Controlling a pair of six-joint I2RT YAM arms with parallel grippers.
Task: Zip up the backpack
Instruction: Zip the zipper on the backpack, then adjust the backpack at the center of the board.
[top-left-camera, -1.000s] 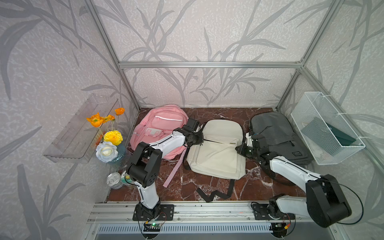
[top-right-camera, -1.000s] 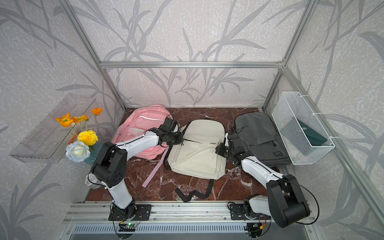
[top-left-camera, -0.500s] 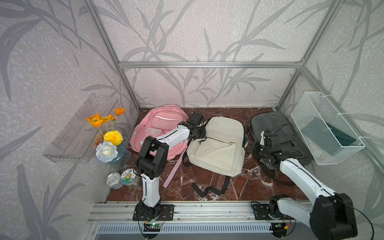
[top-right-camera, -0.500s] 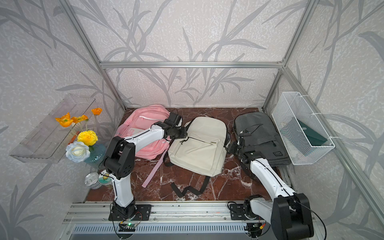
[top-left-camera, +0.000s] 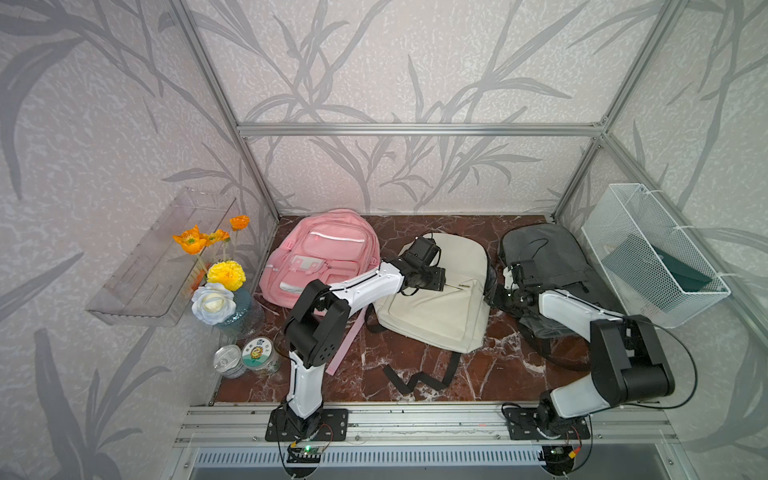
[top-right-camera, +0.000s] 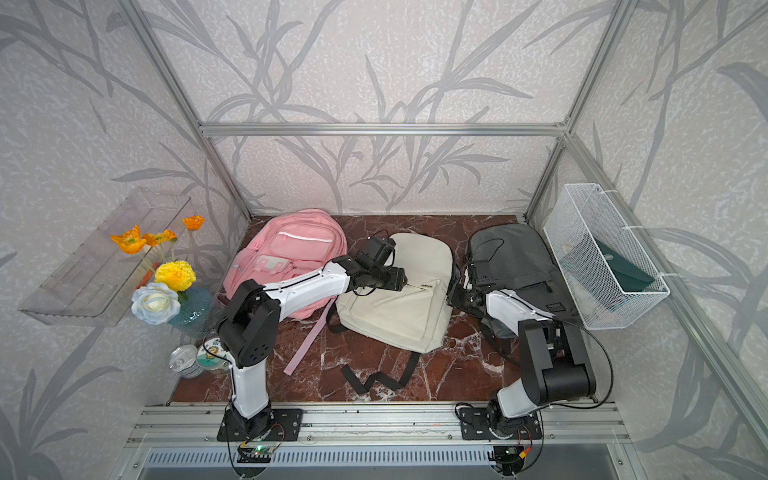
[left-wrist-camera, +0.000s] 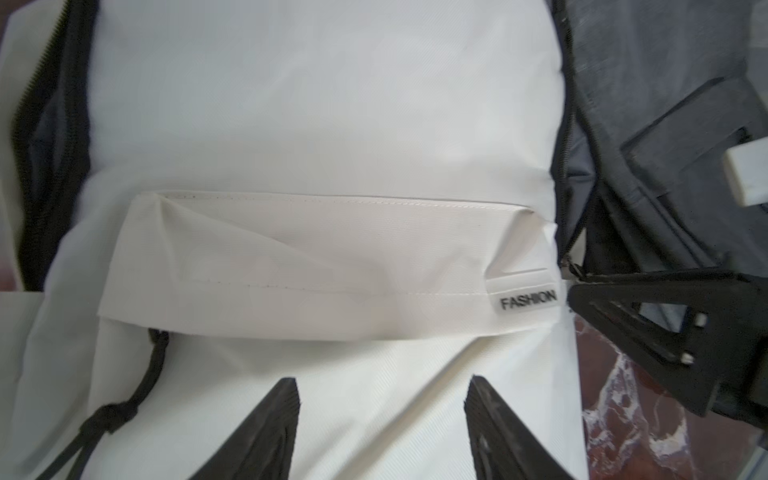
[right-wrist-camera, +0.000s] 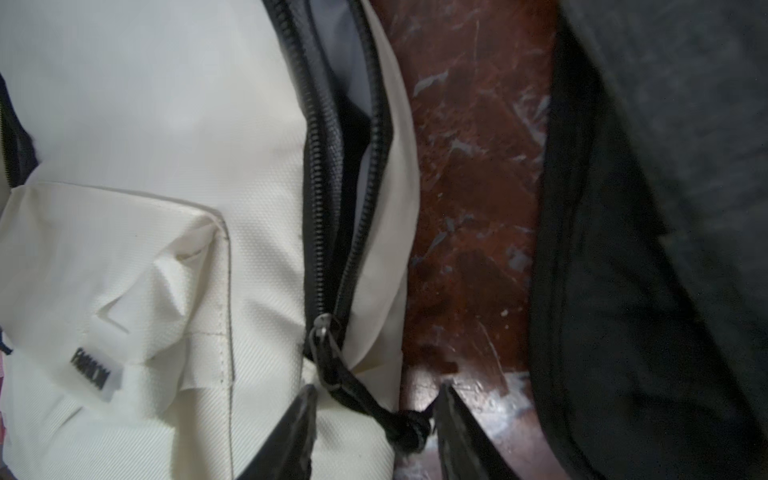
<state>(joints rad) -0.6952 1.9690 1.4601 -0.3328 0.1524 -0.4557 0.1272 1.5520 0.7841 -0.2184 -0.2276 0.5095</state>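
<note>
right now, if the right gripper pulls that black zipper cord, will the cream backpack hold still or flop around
Probably flops: the cream backpack looks soft, its pocket flap creased and the open zipper gaping. It lies flat on polished marble, so it likely slides. The zipper cord looks limp.

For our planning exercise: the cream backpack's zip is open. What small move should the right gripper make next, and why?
Probably close the right gripper on the cord pull: its jaws stand open with the knotted pull between them, next to the slider, and the zip gapes beyond. Gripping it comes before any pulling.
</note>
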